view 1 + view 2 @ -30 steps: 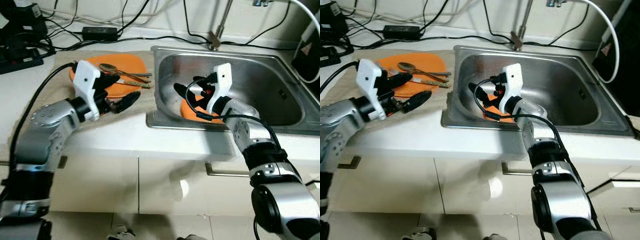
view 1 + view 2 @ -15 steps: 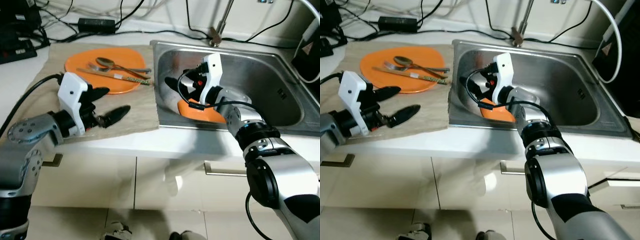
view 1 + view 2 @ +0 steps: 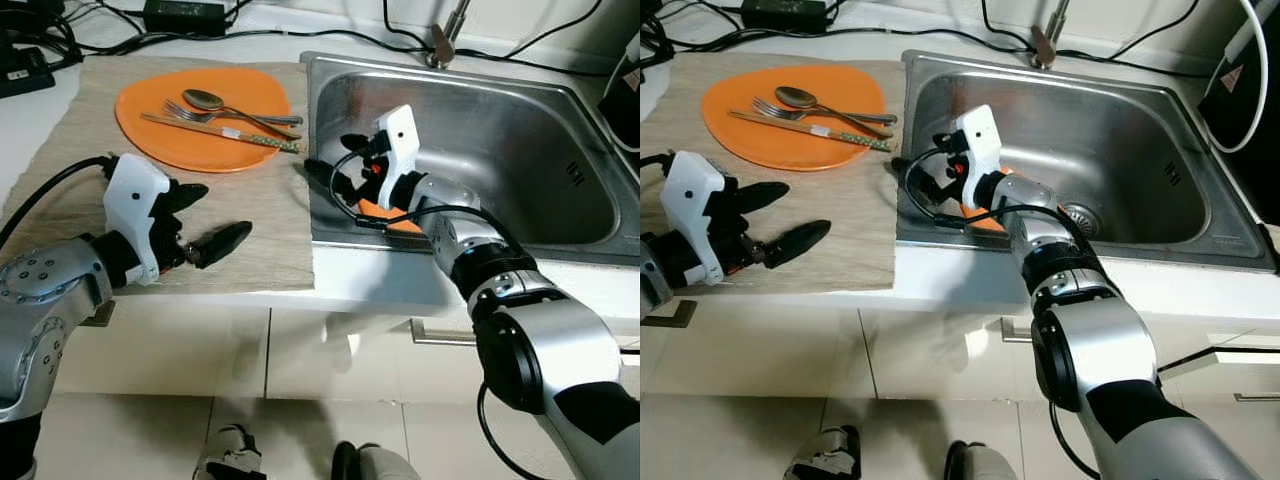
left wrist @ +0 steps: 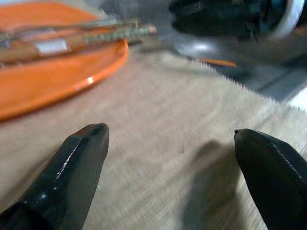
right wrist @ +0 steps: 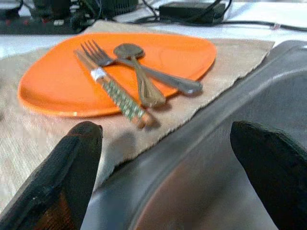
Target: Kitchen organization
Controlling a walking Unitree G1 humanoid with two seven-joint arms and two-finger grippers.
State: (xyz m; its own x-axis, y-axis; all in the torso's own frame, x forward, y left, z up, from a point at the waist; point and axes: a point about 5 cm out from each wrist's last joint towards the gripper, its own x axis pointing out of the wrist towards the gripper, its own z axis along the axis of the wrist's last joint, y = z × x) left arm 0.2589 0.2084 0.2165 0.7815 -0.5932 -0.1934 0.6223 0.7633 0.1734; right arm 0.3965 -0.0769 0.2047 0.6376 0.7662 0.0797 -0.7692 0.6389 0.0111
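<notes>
An orange plate point(image 3: 200, 120) lies on a beige cloth mat point(image 3: 270, 230) left of the sink and carries a fork point(image 5: 93, 51), a spoon point(image 3: 205, 99) and chopsticks point(image 3: 215, 130). My left gripper point(image 3: 215, 212) hovers open over the mat's front part, short of the plate, with nothing between its fingers. A second orange dish point(image 3: 398, 214) lies in the steel sink point(image 3: 560, 100), partly hidden behind my right arm. My right gripper point(image 3: 335, 160) is open above the sink, close to its left wall and pointing toward the plate, and holds nothing.
A faucet point(image 3: 445, 35) stands behind the sink. Black cables and a power adapter point(image 3: 185, 12) run along the counter's back. The sink drain point(image 3: 1080, 215) is near the basin's middle. White cupboard fronts with a handle point(image 3: 440, 335) drop below the counter edge.
The view has tilted down. My left gripper has drawn back from the plate's rim toward the mat's front edge. My right gripper has moved closer to the sink's left wall.
</notes>
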